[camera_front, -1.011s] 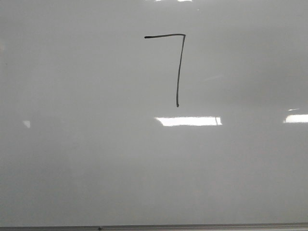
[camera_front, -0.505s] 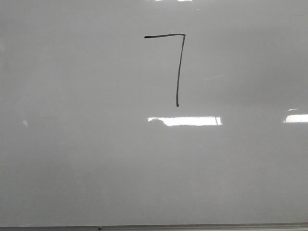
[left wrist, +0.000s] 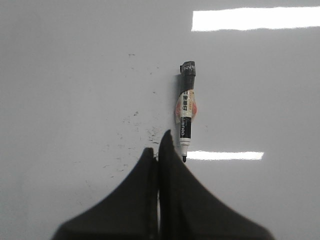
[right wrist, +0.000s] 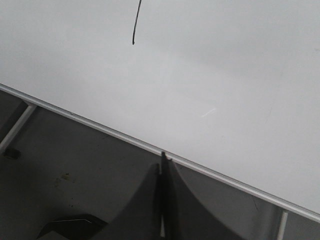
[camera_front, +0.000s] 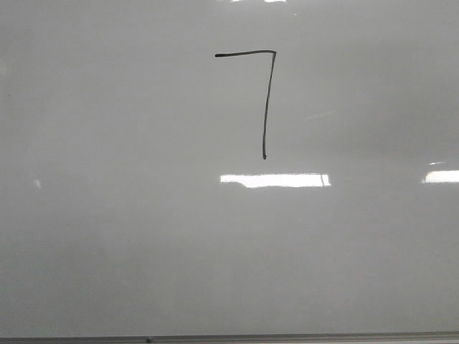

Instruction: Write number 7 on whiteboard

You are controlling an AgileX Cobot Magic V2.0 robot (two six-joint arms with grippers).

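A black number 7 is drawn on the whiteboard, upper middle in the front view; its downstroke's end shows in the right wrist view. A black-and-white marker, uncapped, lies flat on the whiteboard in the left wrist view. My left gripper is shut and empty, just beside the marker's tip end. My right gripper is shut and empty, over the whiteboard's frame edge. Neither gripper shows in the front view.
Bright rectangular glare patches lie on the board below the 7. The board's grey frame runs along the near edge. Beyond the frame is a dark surface with a metal strut.
The 7 is unchanged. Only the glare patch below it has widened to the left, as a shadow cleared off it.
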